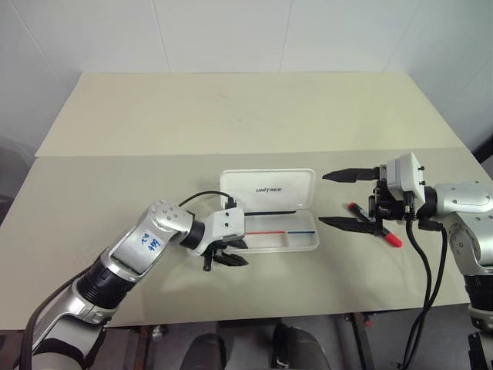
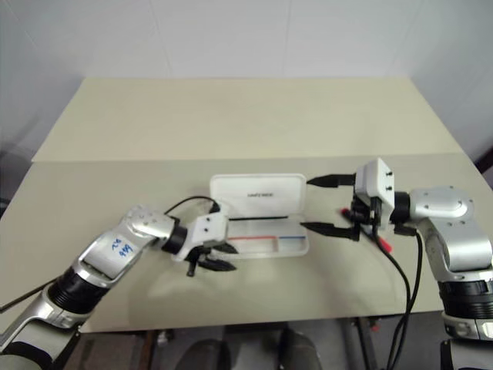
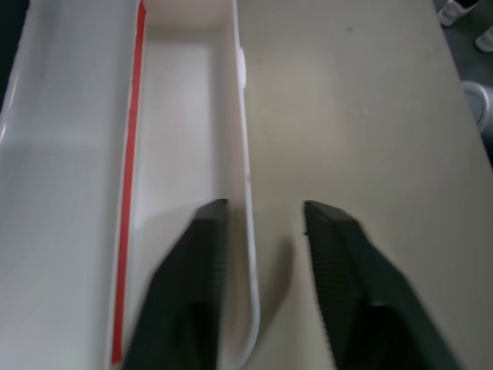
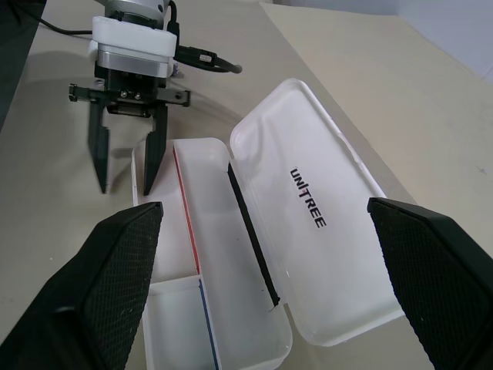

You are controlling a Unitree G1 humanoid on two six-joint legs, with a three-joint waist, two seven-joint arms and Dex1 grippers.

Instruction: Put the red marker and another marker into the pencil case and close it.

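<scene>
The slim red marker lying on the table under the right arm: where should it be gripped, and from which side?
Probably at its black middle, coming straight down from above. The slim red marker lies flat on the beige table, right of the open white plastic pencil case, so fingers across its narrow width should fit best. The right gripper is open above it and hides most of its middle.

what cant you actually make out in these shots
- red marker: the right hand and wrist hide its middle in the left eye view.
- pencil case: the left hand hides its left end in the left eye view.
- Light-green marker: not made out.
- "UNITREE" lettering: tiny in the eye views.
</scene>
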